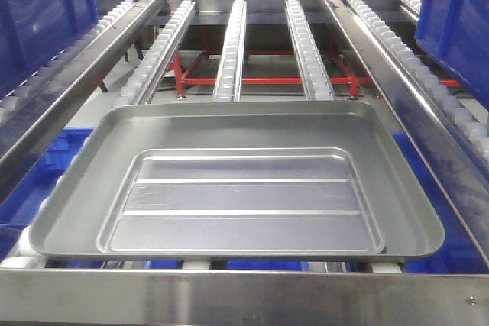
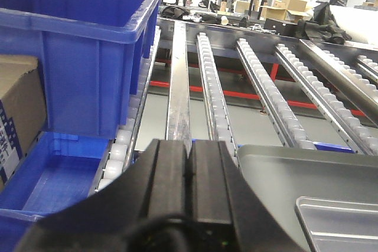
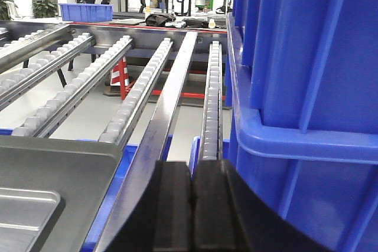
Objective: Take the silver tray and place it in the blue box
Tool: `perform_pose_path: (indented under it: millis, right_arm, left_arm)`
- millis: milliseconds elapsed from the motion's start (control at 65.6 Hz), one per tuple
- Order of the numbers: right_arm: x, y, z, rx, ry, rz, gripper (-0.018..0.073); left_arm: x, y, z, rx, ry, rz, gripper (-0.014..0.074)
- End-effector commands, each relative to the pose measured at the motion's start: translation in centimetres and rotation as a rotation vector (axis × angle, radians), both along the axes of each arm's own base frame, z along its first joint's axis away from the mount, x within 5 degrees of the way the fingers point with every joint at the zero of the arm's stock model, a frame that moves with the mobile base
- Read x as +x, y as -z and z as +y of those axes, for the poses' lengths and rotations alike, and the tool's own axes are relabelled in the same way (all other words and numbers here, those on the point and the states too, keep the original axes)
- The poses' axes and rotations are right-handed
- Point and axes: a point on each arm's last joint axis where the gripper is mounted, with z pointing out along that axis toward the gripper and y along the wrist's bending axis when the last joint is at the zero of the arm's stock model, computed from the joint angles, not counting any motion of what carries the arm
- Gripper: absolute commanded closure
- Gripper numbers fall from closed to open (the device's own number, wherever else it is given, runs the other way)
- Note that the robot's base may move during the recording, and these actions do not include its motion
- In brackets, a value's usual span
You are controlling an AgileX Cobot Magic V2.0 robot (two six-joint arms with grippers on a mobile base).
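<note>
Left gripper (image 2: 189,172): jaws pressed together, empty; tray (image 2: 283,175) at its 3 o'clock.
Right gripper (image 3: 192,202): likewise closed, empty; tray at 9 o'clock.
Tray: flat on rollers (image 1: 229,51), front view 6 o'clock.
Blue box (image 1: 34,17): 10 o'clock of tray; second blue box (image 1: 458,20) at 2 o'clock.

The tray (image 1: 244,181) was plain silver-grey metal with a dull sheen, its sunken centre lined by two pale straight ridges. The box (image 2: 88,57) was solid deep blue, its walls patterned with vertical ribs. The rollers (image 1: 231,36) were pale grey-white, running in rows inside silver steel rails. Beneath them the frame (image 1: 267,80) was bright red. The carton (image 2: 18,104) was brown cardboard with dark print at its edge. The left end effector (image 2: 189,157) and right end effector (image 3: 192,187) were matt black
</note>
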Motion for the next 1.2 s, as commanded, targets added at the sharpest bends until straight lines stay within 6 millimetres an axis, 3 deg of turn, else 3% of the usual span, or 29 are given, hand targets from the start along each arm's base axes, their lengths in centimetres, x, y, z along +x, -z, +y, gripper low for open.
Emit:
perform_pose_path:
  millis: [0,884,1021,1188]
  right_arm:
    - [-0.3,-0.8,0.0,-0.006,0.001,-0.106,0.0510]
    - [-0.4,-1.1,0.0,-0.005,0.001,-0.129,0.0510]
    - [-0.8,-3.2,0.0,-0.007,0.001,-0.073,0.0510]
    - [-1.2,-7.4,0.0,-0.013,0.000,0.166,0.0510]
  left_arm:
    - [-0.3,-1.0,0.0,-0.023,0.004,-0.107,0.0700]
    - [-0.4,-1.3,0.0,-0.022,0.004,-0.122,0.0700]
    - [-0.7,-3.4,0.1,0.001,0.003,-0.132,0.0700]
    - [-0.6,-6.4,0.0,0.044,0.006,0.184,0.0700]
